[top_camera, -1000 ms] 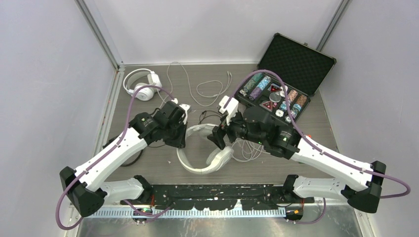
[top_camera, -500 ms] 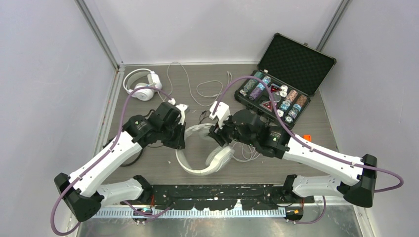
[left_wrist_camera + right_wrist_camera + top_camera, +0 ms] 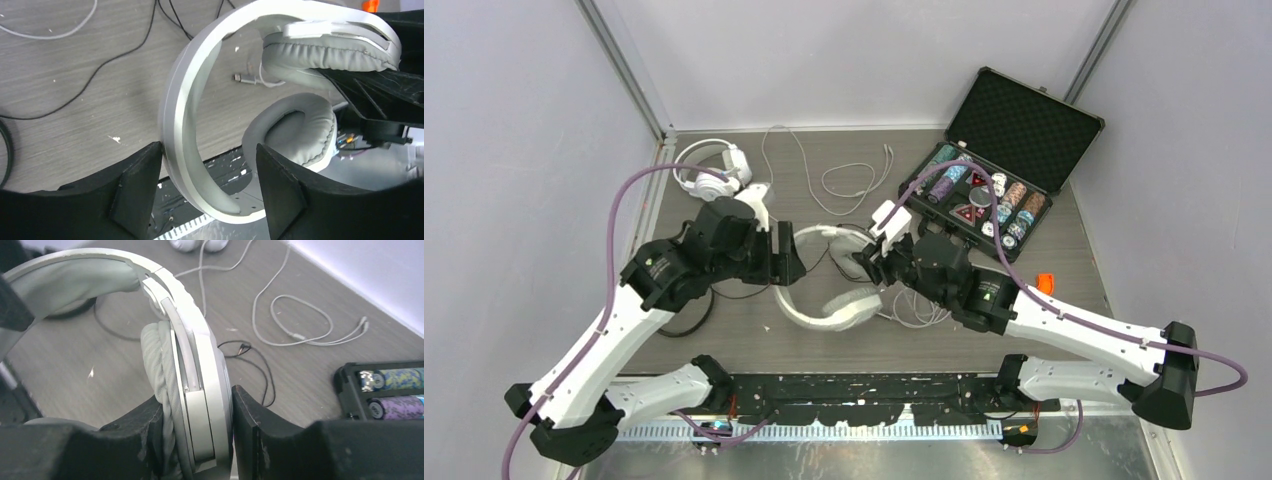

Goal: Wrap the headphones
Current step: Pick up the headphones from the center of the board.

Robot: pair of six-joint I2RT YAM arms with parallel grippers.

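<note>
The white headset (image 3: pixel 849 303) is found in the middle of the table (image 3: pixel 754 345), between the two arms. One of its ear cups (image 3: pixel 200 370) is clamped by the right gripper (image 3: pixel 197 400), whose jaws are pressed against the wrinkled grey pad on one side and the hard white shell on the other. The smooth curved headband (image 3: pixel 175 115) is passed between the fingers (image 3: pixel 137 185) of the left gripper (image 3: pixel 207 160). These jaws are held apart and nothing is gripped; the band lies just beside one finger and well clear of the other. The other cup (image 3: pixel 295 127), with a soft oval cushion, is seen lower down near the table's front edge, but whether it rests on the surface cannot be told. A thin black cable (image 3: pixel 107 60) is trailed over the grey wood-grain top beside the headband, and a tangle of thin white cable (image 3: pixel 919 305) is partly hidden under the right arm. Farther back, a loose white cable (image 3: pixel 844 168) is spread in loops, and a second white headset (image 3: pixel 707 170) is partly covered by the left arm. At the far right, an open black case (image 3: pixel 1024 125) with a foam-lined lid is filled with rows of poker chips (image 3: pixel 944 180). A small orange piece (image 3: pixel 1045 283), too small to be made out, is seen beside the right arm.
</note>
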